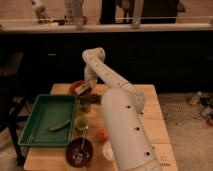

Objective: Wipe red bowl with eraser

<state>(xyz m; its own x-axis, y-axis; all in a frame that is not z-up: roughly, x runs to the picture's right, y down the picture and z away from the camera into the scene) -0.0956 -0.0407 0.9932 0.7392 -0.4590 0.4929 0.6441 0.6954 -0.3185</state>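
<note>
The red bowl (76, 87) sits at the table's far left edge, partly covered by my gripper. My gripper (86, 89) hangs down from the wrist right over the bowl's right half. It is shut on the eraser (83, 91), a small pale block that it holds over the bowl. My white arm (125, 125) runs from the lower middle up over the table and hides the table's middle.
A green tray (35, 122) holds a long olive-green piece (59, 125). A small green cup (81, 122), a dark maroon bowl with a utensil (79, 151), an orange object (102, 135) and a dark cup (85, 105) stand beside the arm. A dark counter runs behind the table.
</note>
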